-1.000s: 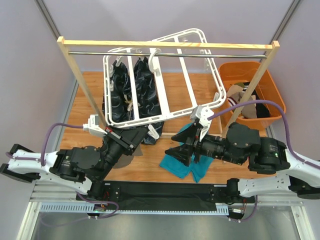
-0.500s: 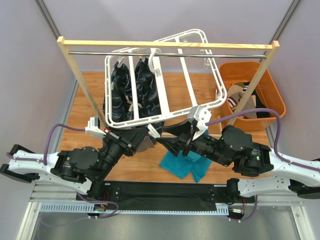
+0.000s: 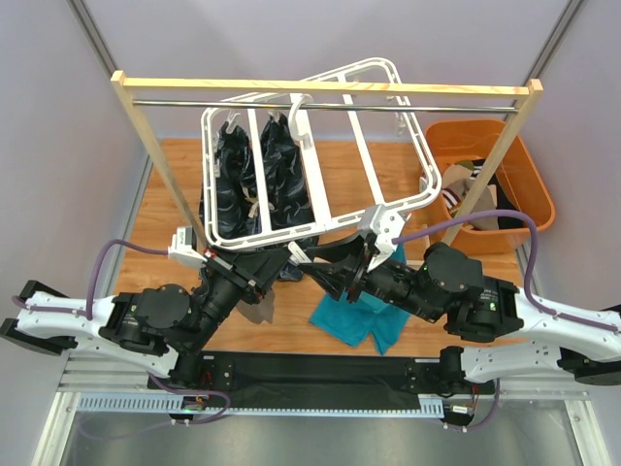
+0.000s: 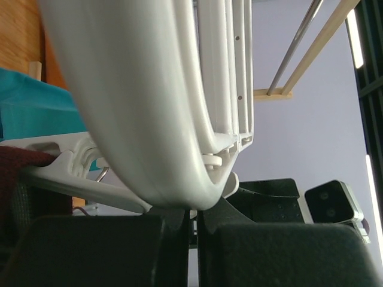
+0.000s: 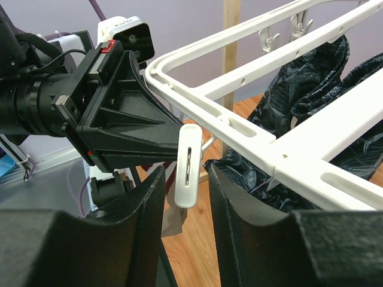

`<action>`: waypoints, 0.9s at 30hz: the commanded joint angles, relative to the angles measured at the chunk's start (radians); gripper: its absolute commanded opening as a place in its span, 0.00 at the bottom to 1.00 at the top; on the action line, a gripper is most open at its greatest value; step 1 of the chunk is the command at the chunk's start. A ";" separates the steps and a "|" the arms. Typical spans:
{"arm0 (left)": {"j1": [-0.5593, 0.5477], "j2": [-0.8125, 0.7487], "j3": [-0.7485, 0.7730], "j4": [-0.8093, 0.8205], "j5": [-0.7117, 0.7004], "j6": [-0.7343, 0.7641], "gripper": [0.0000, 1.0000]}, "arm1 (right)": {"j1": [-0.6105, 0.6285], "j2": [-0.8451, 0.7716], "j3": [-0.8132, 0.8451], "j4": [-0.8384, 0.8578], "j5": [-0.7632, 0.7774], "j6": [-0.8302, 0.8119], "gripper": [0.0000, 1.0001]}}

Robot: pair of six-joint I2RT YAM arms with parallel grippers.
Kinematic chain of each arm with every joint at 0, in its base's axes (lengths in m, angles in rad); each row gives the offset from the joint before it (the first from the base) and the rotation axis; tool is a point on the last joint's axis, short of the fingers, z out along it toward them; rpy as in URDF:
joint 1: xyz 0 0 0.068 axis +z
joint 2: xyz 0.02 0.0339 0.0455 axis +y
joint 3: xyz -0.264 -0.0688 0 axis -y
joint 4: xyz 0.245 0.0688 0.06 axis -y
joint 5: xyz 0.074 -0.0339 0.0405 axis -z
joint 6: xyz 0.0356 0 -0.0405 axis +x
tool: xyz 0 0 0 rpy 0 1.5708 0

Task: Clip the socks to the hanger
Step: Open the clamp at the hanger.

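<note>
Hanger clip hangs between parted right end effector fingers (left end effector closed).

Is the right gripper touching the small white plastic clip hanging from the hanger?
Apart. Right wrist view shows the clip between the right gripper's fingers, a gap on each side.

Wooden rack with metal rail, orange bin at right, dark patterned cloth hanging

Robot lab booth: bare lilac walls, aluminium mounting rail.
</note>
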 commanded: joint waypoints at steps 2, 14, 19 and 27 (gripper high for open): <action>-0.001 0.007 -0.005 -0.001 -0.001 -0.018 0.00 | 0.004 0.004 -0.009 0.038 0.010 -0.004 0.33; -0.001 0.000 -0.007 -0.005 -0.004 -0.019 0.00 | 0.004 0.003 -0.036 0.039 -0.004 0.021 0.32; -0.001 0.004 -0.008 -0.004 0.004 -0.025 0.00 | 0.004 0.001 -0.035 0.047 0.004 0.018 0.27; -0.001 0.006 -0.010 -0.004 0.007 -0.031 0.00 | 0.004 0.007 -0.029 0.062 0.003 0.028 0.12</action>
